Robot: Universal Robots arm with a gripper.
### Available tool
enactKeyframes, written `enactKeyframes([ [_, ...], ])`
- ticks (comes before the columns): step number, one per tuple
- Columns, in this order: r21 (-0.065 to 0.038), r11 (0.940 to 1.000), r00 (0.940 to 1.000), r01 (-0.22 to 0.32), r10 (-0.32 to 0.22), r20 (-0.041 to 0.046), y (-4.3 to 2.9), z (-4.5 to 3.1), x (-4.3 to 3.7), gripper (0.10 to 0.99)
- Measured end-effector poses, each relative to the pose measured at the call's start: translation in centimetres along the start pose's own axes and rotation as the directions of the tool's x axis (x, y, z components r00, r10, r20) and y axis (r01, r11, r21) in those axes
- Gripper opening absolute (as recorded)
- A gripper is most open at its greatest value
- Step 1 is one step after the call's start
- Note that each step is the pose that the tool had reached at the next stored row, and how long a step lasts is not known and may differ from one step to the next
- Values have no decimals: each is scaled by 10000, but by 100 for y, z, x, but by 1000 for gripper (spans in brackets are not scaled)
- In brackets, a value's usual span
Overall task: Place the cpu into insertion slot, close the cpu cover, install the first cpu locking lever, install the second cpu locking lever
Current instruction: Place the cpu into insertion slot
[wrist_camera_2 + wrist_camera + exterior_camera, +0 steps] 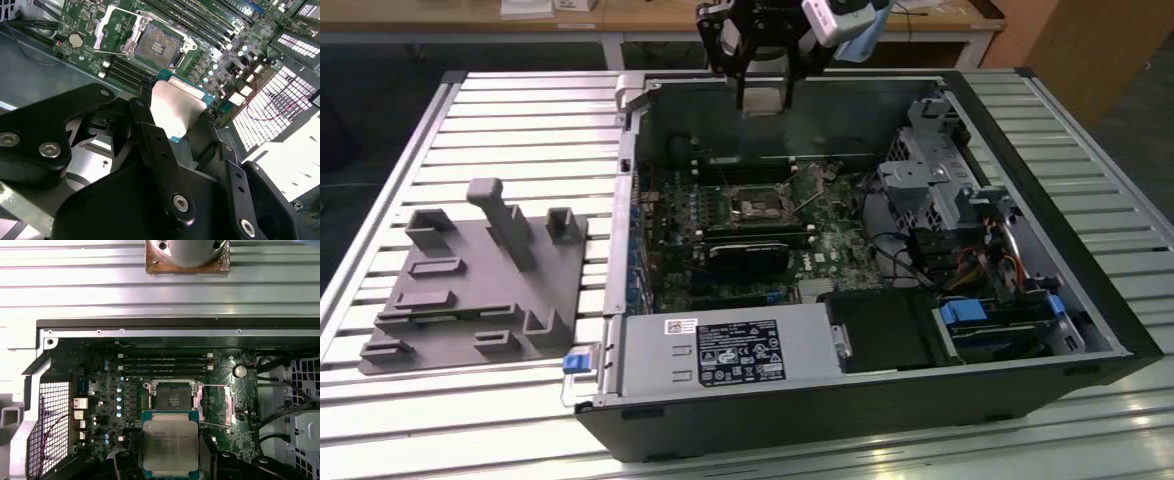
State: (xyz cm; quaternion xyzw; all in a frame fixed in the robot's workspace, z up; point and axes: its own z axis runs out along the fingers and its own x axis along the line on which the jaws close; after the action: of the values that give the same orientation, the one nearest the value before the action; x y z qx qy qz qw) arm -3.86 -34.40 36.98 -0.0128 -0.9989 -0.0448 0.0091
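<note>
Cpu [169,445] is clamped by two opposite edges in the pincer [170,461], whose dark fingers [126,462] are closed just far enough to pinch the chip between them. Its silvery top faces the camera in the first wrist view. In the second wrist view the cpu [177,107] hangs in the air, clear of the board and not yet in its seat.

Beyond the chip, the insertion slot [172,399] lies bare with its dark centre exposed. The cpu cover [101,27] is swung open to one side of it, and thin lever wires stand loose near the socket. The motherboard [100,390] spreads around this, inside the open computer case [854,400], which rests on the slatted metal bench [520,120]. In the exterior view the pincer [761,95] is up by the case's far wall, well apart from the insertion slot [758,205].

The main risk, as I judge it, is a skewed or offset descent, because a corner landing first could damage the socket's contacts. A light edge grip could let the chip slip or rotate, and the fingers could snag the raised cover or the loose lever wires on the way in.
</note>
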Motion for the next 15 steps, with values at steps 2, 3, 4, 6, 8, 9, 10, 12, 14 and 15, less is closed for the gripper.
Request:
enactKeyframes([
  [2,0,10000,10000,1,-1,0,-1,9,0,533],
  [3,0,10000,10000,0,0,0,-1,14,0,533],
  [4,-1,10000,10000,0,0,0,-2,19,0,533],
  [6,-1,10000,10000,0,0,0,-3,31,0,533],
  [8,-1,10000,10000,0,0,0,-4,45,0,533],
  [9,0,10000,10000,0,0,1,-5,53,0,533],
  [10,-1,10000,10000,0,0,1,-5,60,0,533],
  [12,0,10000,10000,0,0,0,-7,74,-1,533],
  [14,-1,10000,10000,0,0,0,-8,90,-1,533],
  [15,0,10000,10000,0,0,0,-9,98,-1,533],
])
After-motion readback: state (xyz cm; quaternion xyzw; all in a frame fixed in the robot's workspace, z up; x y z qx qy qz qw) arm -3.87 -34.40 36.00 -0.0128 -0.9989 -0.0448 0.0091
